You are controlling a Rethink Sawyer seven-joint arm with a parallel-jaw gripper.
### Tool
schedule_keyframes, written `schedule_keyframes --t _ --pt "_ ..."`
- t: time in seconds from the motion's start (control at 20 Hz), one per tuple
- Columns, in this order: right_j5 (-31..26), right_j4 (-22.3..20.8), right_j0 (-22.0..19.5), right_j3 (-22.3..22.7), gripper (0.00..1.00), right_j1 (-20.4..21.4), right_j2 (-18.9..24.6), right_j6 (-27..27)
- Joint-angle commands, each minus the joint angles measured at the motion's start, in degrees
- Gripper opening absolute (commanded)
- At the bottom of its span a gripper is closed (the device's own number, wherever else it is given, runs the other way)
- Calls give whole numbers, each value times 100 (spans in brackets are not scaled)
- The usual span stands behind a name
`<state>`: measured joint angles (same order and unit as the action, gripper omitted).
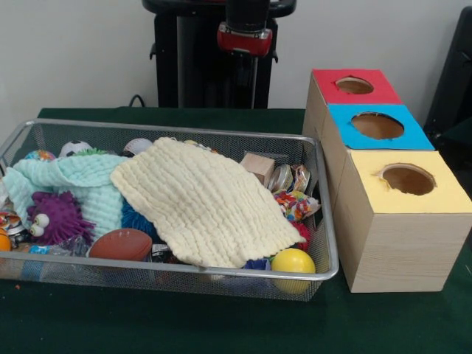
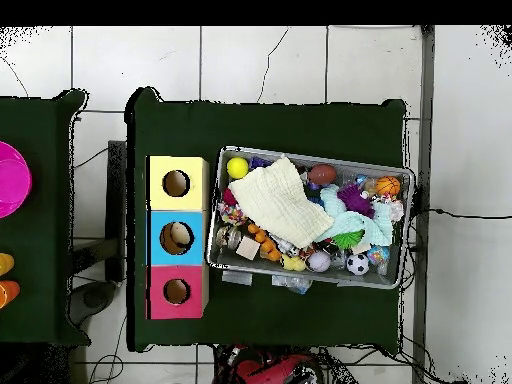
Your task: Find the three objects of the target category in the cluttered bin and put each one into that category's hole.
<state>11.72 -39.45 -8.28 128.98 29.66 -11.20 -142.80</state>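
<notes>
One worktop (image 2: 270, 125), covered in dark green cloth, stands on a white tiled floor (image 2: 260, 60) with a pale wall (image 1: 74, 51) behind; a second green surface (image 2: 40, 230) lies at 9 o'clock overhead, carrying a magenta disc (image 2: 10, 178). Black pedestal (image 1: 199, 66) at 12 o'clock in the front view.

No readable writing or labels anywhere.

Bin (image 1: 328, 243), silver mesh, takes the left and centre of the front view. On top of its clutter: cream cloth (image 1: 199, 203), mint cloth (image 1: 81, 184), purple googly-eyed toy (image 1: 55, 217), brown football (image 1: 122, 243), yellow ball (image 1: 293, 260), wooden block (image 1: 258, 166).

Three wooden boxes at the bin's 3 o'clock, touching in a row: yellow (image 1: 409, 203) nearest, blue (image 1: 376, 127), red (image 1: 354, 87) farthest, each with a round hole.

Claw: only the arm's red-and-black end (image 1: 245, 33) shows, at 12 o'clock, well beyond the bin's far rim; cannot tell whether it is apart or together.
</notes>
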Motion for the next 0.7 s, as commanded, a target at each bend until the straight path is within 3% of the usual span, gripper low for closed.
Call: schedule_keyframes --t 0.05,0.35,0.7 --pt "-1244 -92 -500 -1222 0 265 1185 540" --pt "-1988 -129 -870 -1570 0 400 1745 899" --pt "-2302 -138 -973 -1673 0 564 1966 749"
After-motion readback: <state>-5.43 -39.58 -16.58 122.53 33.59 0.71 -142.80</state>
